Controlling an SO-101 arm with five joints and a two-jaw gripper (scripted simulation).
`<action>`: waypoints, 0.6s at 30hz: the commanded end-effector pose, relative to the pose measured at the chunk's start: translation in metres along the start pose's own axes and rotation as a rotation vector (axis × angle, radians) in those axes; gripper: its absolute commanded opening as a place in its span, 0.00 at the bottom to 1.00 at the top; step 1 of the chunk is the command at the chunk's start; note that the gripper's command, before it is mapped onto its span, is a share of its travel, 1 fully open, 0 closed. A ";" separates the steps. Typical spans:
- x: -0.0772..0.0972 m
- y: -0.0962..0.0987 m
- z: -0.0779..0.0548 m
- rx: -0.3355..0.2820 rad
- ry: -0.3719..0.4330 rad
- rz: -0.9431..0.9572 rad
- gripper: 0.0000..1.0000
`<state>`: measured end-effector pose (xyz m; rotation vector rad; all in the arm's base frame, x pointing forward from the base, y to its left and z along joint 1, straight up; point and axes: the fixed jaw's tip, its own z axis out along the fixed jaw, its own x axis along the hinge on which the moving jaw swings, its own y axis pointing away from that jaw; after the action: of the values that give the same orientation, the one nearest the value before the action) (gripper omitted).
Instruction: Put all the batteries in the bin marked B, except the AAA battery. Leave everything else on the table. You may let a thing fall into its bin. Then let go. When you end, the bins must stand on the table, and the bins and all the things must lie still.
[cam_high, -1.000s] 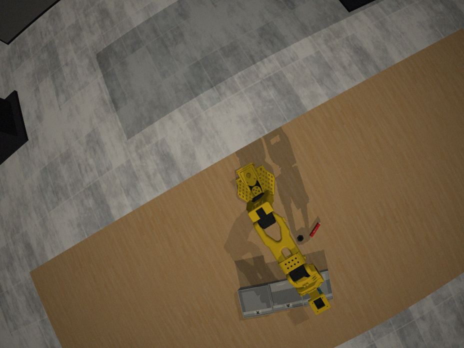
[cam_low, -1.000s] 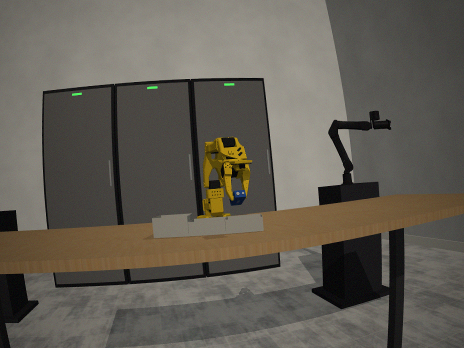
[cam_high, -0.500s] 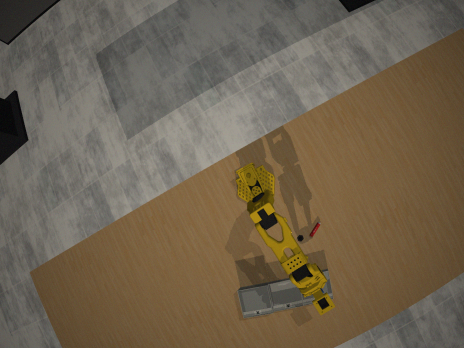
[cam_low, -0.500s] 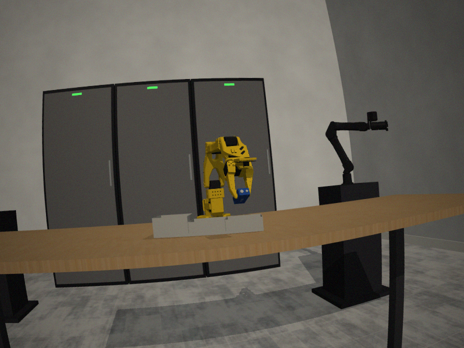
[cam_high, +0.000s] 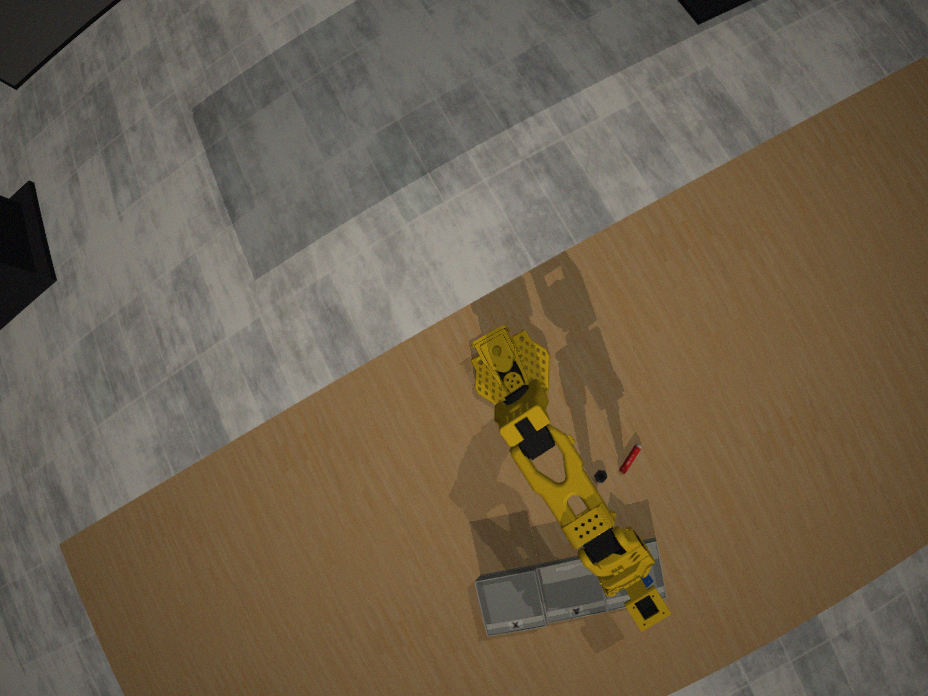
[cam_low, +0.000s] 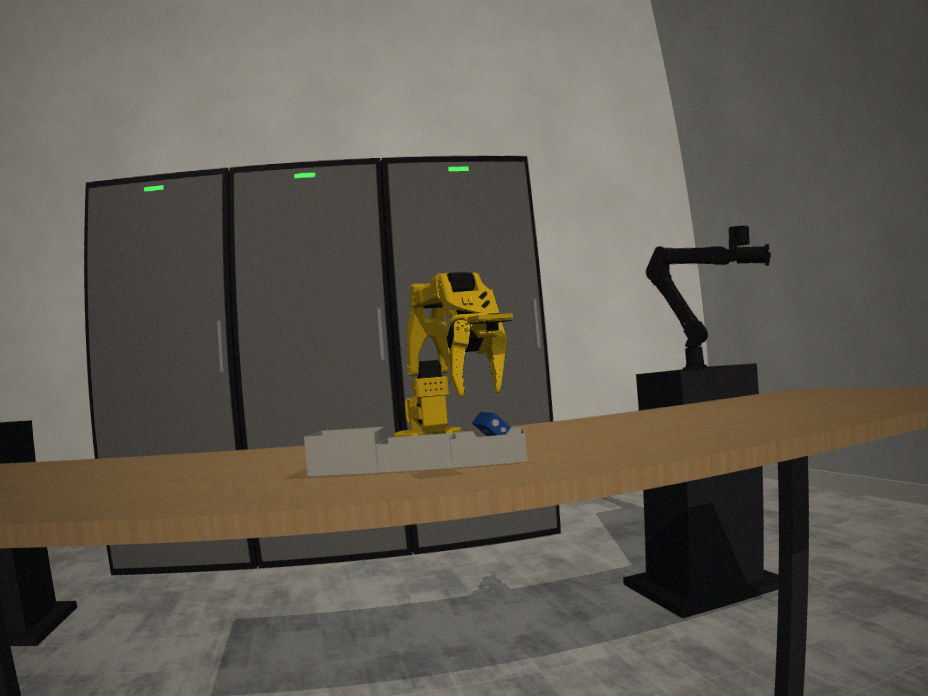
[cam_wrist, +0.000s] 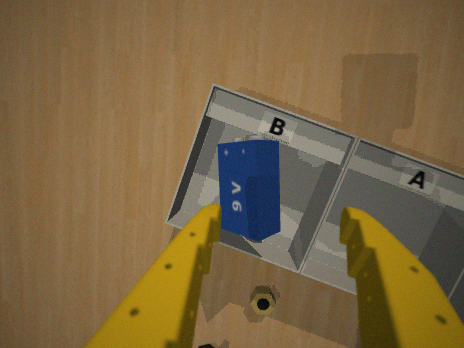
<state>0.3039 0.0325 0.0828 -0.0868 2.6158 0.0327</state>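
Observation:
A blue 9 V battery (cam_wrist: 248, 187) (cam_low: 490, 423) (cam_high: 646, 581) is falling, tilted, into the grey bin marked B (cam_wrist: 191, 167) (cam_low: 490, 451), with one end showing above the bin's wall in the exterior view. My yellow gripper (cam_wrist: 281, 216) (cam_low: 477, 388) is open and hangs above bin B with nothing between its fingers. The battery is clear of both fingers. A small red battery (cam_high: 630, 458) lies on the table beside the arm. What lies under the blue battery is hidden.
Bin B is the end bin of a row of three joined grey bins (cam_high: 509, 599); bin A (cam_wrist: 385, 165) is beside it. A brass nut (cam_wrist: 262, 301) lies on the table just outside bin B. A black nut (cam_high: 599, 474) lies near the red battery.

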 end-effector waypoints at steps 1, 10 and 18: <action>-0.015 0.004 -0.010 -0.008 -0.076 -0.019 0.33; -0.015 0.004 -0.014 -0.008 -0.076 -0.019 0.34; -0.018 0.004 -0.045 -0.008 -0.076 -0.019 0.34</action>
<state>0.2987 0.0321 0.0966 -0.0873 2.6231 0.0322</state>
